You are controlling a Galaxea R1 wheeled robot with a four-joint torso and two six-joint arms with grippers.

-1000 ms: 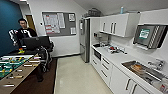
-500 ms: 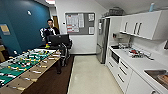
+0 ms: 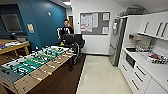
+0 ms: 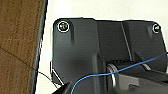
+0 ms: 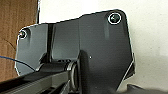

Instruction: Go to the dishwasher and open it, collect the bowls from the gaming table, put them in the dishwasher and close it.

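Dishwasher is, in my judgement, somewhere in the row of white cabinets (image 3: 140,72) on the right. One dark-fronted unit (image 3: 130,60) sits under the tabletop (image 3: 146,62) there, but I cannot tell whether this is it. Its door looks closed.

The step in hand seems to be turning left towards the tables, to collect the bowls. To reach the dishwasher afterwards, the robot needs to keep to the pale floor (image 3: 100,75) between the football table (image 3: 32,63) on the left and the cabinets, then turn to face the row squarely.

The cabinet row runs from near to far along the right wall, so any unit in it faces left, towards the open floor. The football table lies with its long axis from near left to far right. A wooden table (image 3: 12,46) stands at the far left; I cannot say if it is the gaming table. A person (image 3: 66,28) stands at the far end.

For the left pincer and the right pincer, I cannot tell whether they are apart or together.
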